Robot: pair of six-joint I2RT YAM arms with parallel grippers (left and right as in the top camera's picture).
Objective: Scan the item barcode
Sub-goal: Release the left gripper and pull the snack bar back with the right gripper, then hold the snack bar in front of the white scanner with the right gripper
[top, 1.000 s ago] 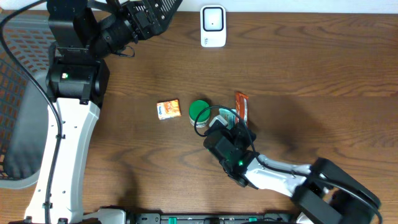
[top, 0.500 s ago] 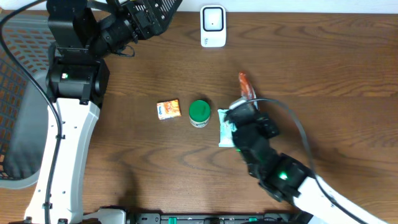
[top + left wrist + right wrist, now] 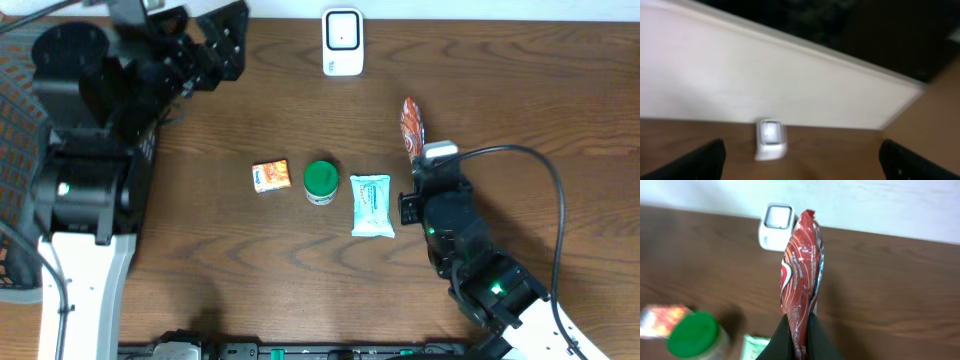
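Showing the right gripper [image 3: 798, 339] clenched on the bottom edge of the red packet [image 3: 801, 275], held upright and clear of the counter [image 3: 520, 90], beyond the wipes pack [image 3: 372, 205] but well short of the scanner [image 3: 342, 42] and off to its right. From the right wrist view, presenting only a thin edge toward the scanner window. Barcode not visible in any view, hence no telling which face bears it. Left gripper [image 3: 218, 48] released and empty, raised near the far left corner of the counter, facing the scanner. Orange box [image 3: 270, 176] and green-lidded jar [image 3: 321, 181] lying in a row beside the wipes pack, apart from both grippers.

Likely failures from here, as a judgement:
- No read, from arriving edge-on or with the wrong face turned to the window.
- Missed code, from crinkled, glossy film bending and throwing glare.
- Flopping or slipping of the packet, from a narrow pinch on soft film far below its top.
- Tipping or shoving the small scanner, from driving the tall packet in too close.
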